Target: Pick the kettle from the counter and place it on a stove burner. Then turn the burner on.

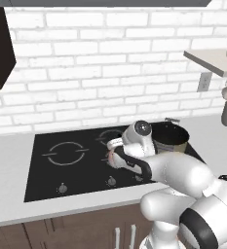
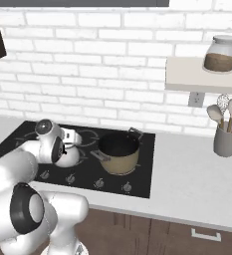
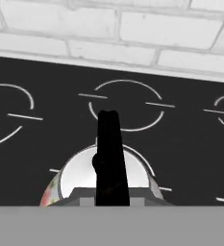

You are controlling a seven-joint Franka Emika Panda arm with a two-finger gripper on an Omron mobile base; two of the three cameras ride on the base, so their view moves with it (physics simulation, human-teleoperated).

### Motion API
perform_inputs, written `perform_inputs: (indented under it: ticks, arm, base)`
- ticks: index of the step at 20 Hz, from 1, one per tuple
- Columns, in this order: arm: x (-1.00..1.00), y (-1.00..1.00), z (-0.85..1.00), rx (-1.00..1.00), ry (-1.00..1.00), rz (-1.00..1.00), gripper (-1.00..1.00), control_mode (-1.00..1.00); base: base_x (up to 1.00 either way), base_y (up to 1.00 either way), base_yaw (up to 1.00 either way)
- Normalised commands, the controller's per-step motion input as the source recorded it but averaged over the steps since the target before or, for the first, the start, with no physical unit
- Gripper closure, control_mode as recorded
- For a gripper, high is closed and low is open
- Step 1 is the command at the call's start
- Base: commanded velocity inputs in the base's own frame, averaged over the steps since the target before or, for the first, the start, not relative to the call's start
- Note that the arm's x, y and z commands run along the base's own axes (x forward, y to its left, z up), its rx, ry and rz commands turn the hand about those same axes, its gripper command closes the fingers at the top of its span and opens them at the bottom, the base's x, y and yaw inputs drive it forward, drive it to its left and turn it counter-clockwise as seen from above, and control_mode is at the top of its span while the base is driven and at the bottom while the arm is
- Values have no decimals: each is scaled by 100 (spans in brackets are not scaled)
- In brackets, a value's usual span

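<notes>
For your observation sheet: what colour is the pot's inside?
Dark, nearly black; the pot shows it best in the right base view.

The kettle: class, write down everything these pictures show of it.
The kettle is small, round and glossy whitish-silver, with a red-and-green pattern on one side. Its thin black handle rises over the dome. It is upright over the black stove, left of the tan pot. The arm partly hides it. Whether the gripper holds it is unclear.
</notes>
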Motion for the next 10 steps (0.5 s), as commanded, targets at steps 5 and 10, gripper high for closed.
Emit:
perform_inputs:
  ticks: [5,10]
  arm:
    - [10,0,0,0,-1,0,100,-100]
    - [-3,0,11,0,-20,0,100,-100]
  base:
    - [0,0,0]
    - [0,0,0]
